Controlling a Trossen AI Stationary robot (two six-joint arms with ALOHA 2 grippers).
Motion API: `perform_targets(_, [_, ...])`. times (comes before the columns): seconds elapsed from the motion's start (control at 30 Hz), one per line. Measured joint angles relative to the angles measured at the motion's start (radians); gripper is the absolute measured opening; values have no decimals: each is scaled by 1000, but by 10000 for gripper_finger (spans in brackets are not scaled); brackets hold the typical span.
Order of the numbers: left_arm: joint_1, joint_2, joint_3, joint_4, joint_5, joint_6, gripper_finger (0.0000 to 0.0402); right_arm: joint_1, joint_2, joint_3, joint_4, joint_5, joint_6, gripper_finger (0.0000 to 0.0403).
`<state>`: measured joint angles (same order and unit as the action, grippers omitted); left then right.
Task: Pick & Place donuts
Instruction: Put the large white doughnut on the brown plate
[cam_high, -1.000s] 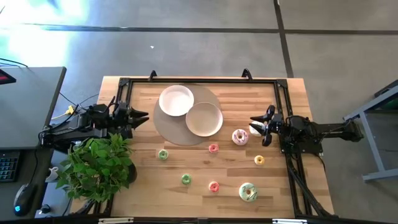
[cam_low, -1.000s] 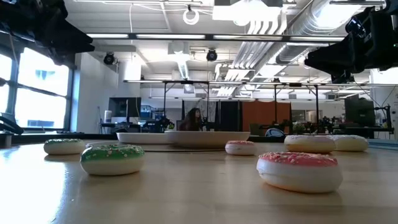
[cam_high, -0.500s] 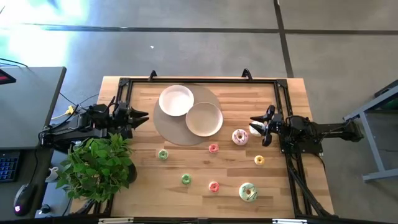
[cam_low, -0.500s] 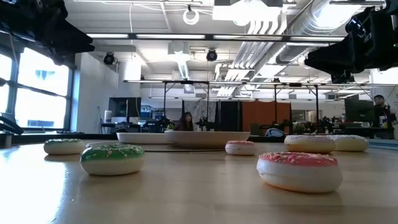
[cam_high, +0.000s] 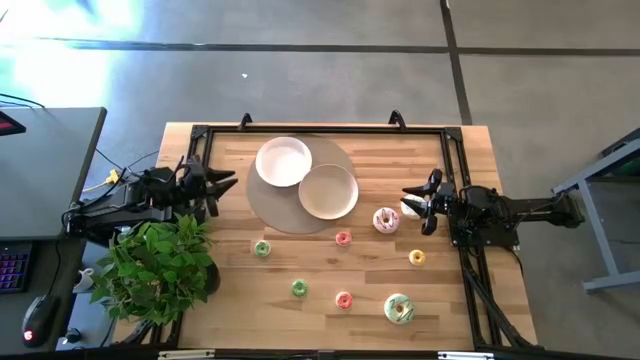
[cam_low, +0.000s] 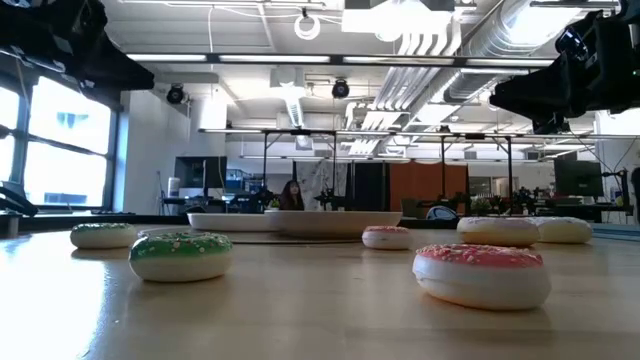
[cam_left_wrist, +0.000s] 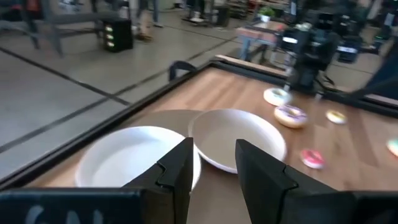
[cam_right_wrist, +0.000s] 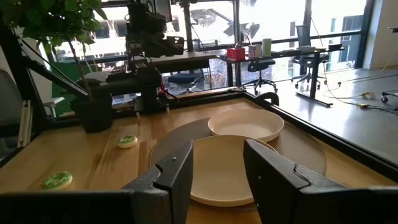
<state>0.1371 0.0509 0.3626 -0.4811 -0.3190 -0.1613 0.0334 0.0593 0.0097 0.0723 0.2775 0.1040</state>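
Note:
Several small toy donuts lie flat on the wooden table: a pink-frosted one (cam_high: 386, 220), a white one (cam_high: 410, 209), small pink ones (cam_high: 343, 238) (cam_high: 344, 300), a yellow one (cam_high: 417, 257), green ones (cam_high: 262, 248) (cam_high: 299, 288) and a larger pale one (cam_high: 398, 309). The low view shows a green donut (cam_low: 181, 256) and a pink one (cam_low: 482, 275) close by. My right gripper (cam_high: 420, 205) (cam_right_wrist: 221, 180) hovers open beside the white donut at the right edge. My left gripper (cam_high: 226, 181) (cam_left_wrist: 214, 177) is open at the left edge, facing the plates.
A white plate (cam_high: 283, 161) and a beige plate (cam_high: 328, 191) sit on a round brown mat (cam_high: 275, 212) at the far middle. A potted plant (cam_high: 160, 265) stands at the near left corner. A black frame (cam_high: 320, 128) runs around the table's edges.
My left gripper has shifted slightly toward the table's far-left side and turned a little; its outline in the low view has changed. The right arm and all donuts have kept still.

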Motion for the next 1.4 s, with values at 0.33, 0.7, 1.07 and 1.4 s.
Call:
perform_targets(0.33, [0,0,0,3,-6,0,119,0,0,0,0,0,-5,138])
perform_targets(0.7, [0,0,0,69,72,-265,119,0,0,0,19,19,-7,138])
perform_targets(1.07, [0,0,0,71,128,-291,119,0,0,0,143,60,-133,138])
perform_targets(1.4, [0,70,1,280,213,-238,119,0,28,73,119,101,-192,138])
